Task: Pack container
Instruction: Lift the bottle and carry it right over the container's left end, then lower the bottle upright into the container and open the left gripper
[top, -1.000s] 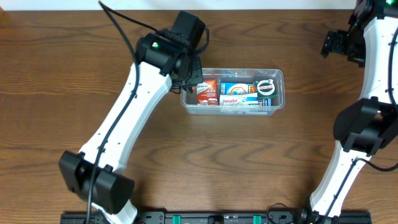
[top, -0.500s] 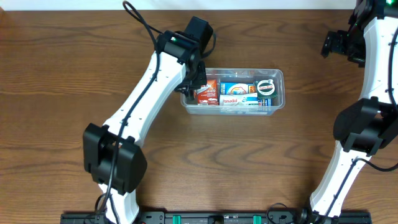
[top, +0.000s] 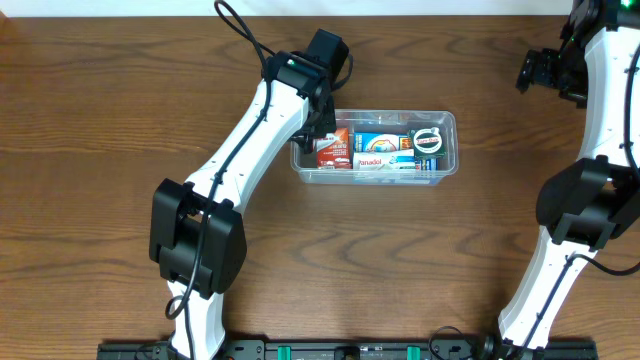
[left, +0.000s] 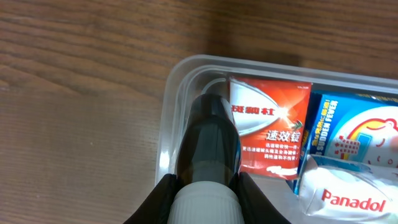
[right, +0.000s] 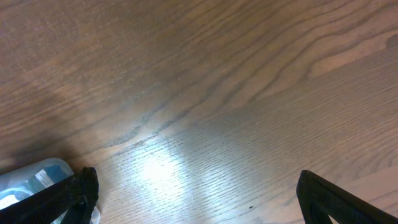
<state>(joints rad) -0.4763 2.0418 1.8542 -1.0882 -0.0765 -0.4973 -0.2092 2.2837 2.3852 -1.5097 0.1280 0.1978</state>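
The clear plastic container sits at the middle of the table and holds a red box, a Panadol packet and a round dark item. My left gripper is at the container's left end, shut on a dark brown bottle with a white cap. In the left wrist view the bottle lies inside the container's left end, next to the red box. My right gripper is open and empty at the far right, well away; only a container corner shows in its view.
Bare brown wooden table surrounds the container. My right arm's base stands at the front edge, right of the middle. A black rail runs along the front edge.
My left arm has lowered its gripper with the bottle into the container's left end. The right arm has not moved.
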